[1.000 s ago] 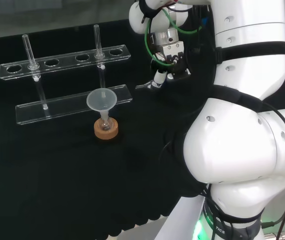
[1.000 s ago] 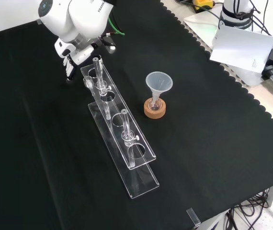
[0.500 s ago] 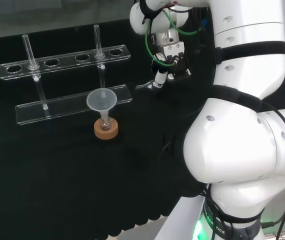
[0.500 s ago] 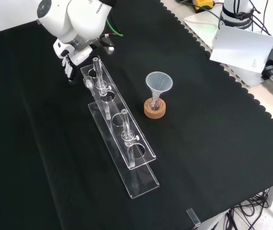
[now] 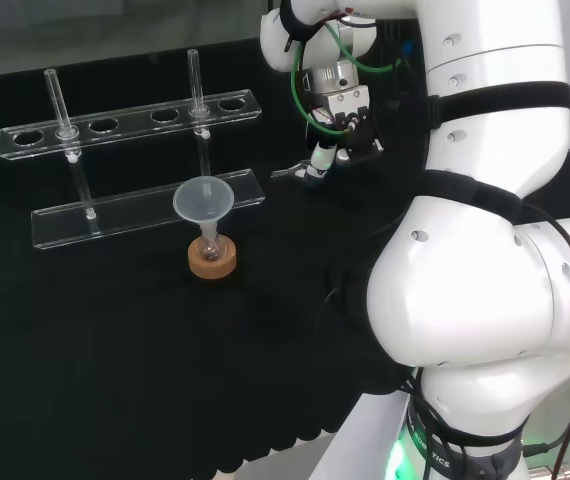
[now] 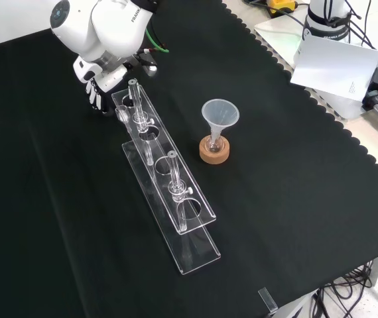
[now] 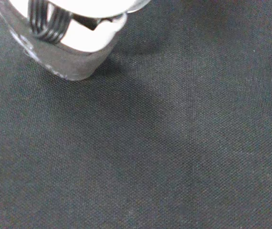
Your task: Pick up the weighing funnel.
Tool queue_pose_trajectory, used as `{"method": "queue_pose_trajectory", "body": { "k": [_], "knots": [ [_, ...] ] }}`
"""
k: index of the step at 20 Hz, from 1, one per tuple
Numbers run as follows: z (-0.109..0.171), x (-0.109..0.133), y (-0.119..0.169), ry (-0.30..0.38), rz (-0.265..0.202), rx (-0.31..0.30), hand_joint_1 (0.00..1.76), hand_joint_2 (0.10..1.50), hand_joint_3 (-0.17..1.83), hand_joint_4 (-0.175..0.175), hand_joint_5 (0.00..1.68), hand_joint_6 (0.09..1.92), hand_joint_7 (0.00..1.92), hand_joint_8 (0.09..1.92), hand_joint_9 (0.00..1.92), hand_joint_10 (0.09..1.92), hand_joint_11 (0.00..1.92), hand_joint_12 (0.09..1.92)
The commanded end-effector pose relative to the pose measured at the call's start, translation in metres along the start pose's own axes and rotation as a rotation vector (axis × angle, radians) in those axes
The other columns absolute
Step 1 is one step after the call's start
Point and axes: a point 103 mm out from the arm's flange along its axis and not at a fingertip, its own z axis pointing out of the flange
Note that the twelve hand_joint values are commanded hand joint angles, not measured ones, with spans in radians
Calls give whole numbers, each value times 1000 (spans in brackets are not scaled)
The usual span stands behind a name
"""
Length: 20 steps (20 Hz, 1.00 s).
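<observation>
In the head view the hand [image 5: 336, 128] hangs low over the cloth to the right of the tube rack. Its fingers are curled down onto a small clear piece, the weighing funnel [image 5: 287, 172], which sticks out leftward from the fingertips. The wrist view shows that clear scoop [image 7: 59, 61] pressed under the hand's white fingers [image 7: 81, 34], with a shadow on the cloth beneath. In the front view the hand [image 6: 95, 93] sits at the far end of the rack, below the arm's white link; the small piece is hard to make out there.
A clear two-tier tube rack [image 5: 135, 115] [image 6: 169, 192] holds two glass tubes close to the hand. The big funnel [image 5: 202, 200] [image 6: 219, 114] stands in a small flask on a cork ring [image 5: 211, 262]. The arm's white links [image 5: 485, 250] rise at the right of the head view.
The hand has hardly moved, its fingers still on the clear piece. Rack and big funnel have not moved.
</observation>
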Motion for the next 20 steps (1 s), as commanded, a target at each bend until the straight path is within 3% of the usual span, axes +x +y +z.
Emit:
{"method": "queue_pose_trajectory", "body": {
  "k": [1, 19, 20],
  "knots": [
    [1, -3, 1, 1, -1, -1, 1009, 661, 674, 59, 879, 679, 590, 660, 780, 505, 531, 1269],
    [-5, 3, 7, -11, 3, 3, 979, 693, 682, 65, 921, 680, 610, 655, 804, 498, 550, 1263],
    [-5, 3, 7, -13, 4, 4, 994, 782, 556, 105, 945, 802, 610, 658, 806, 499, 553, 1265]
  ]
}}
